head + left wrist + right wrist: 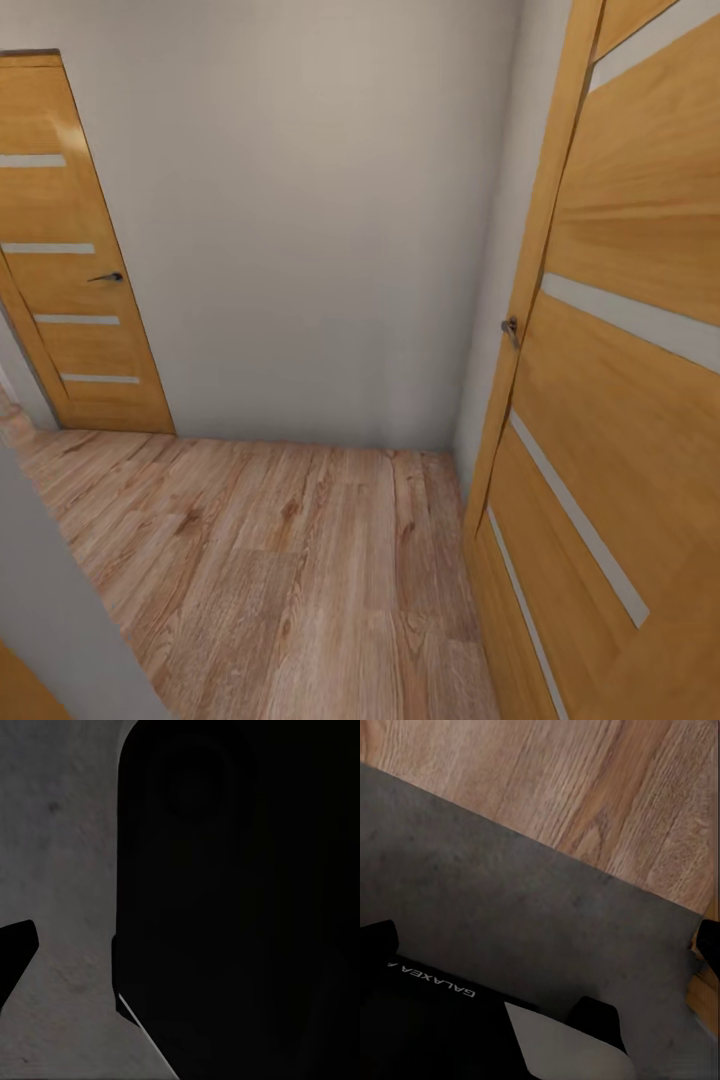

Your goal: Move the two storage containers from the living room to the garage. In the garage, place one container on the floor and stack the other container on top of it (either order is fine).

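The two storage containers are out of view. In the right wrist view, my right gripper (544, 937) is open; its black fingertips (379, 939) stand far apart at the two sides with nothing between them. Below it, dark grey speckled concrete floor (510, 885) meets light wood planks (607, 787) along a straight edge. In the left wrist view, one fingertip (15, 952) of my left gripper (180, 945) sits at the frame's edge over the same grey concrete (60, 832). Its other finger is lost against a large dark robot part (240, 907). Nothing is held.
In the head view, a pale grey wall (320, 220) faces me across a short stretch of wood plank floor (300, 560). A wooden door (70, 270) with a handle stands at the left. An open wooden door leaf (620, 400) stands close on the right. A grey wall corner (50, 600) juts in at lower left.
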You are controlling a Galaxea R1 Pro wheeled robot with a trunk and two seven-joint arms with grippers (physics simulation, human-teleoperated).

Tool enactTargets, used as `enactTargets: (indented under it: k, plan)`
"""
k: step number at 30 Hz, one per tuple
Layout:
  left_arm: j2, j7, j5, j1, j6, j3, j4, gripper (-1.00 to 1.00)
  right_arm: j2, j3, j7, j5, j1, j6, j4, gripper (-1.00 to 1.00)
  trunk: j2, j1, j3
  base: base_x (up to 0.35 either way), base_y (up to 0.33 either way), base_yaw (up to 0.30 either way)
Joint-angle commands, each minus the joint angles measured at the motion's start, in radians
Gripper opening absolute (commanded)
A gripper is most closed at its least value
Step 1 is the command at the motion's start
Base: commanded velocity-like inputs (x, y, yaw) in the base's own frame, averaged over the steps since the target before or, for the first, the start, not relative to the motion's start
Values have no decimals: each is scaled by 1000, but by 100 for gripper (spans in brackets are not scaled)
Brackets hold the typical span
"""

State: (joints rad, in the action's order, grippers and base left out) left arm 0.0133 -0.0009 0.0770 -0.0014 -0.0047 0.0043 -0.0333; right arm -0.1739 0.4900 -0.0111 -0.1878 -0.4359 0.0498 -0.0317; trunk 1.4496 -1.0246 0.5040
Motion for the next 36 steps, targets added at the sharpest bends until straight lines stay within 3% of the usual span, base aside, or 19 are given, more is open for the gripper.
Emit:
enactTargets:
  k: [1,13,30,36]
  plan:
    - [0,-1,8,0,0,-1,0,100,-1,9,-1,-10,-1,1,-2,100,0,0,1,272,0,0]
    - [-1,-1,7,0,-1,-1,0,100,-1,9,-1,-10,-1,0,-2,100,0,0,1,302,0,0]
    - [-1,2,7,0,-1,0,0,100,-1,9,-1,-10,-1,1,-2,100,0,0,1,25,0,-46]
    - [0,0,7,0,-1,0,0,100,-1,9,-1,-10,-1,1,-2,100,0,0,1,208,0,-1]
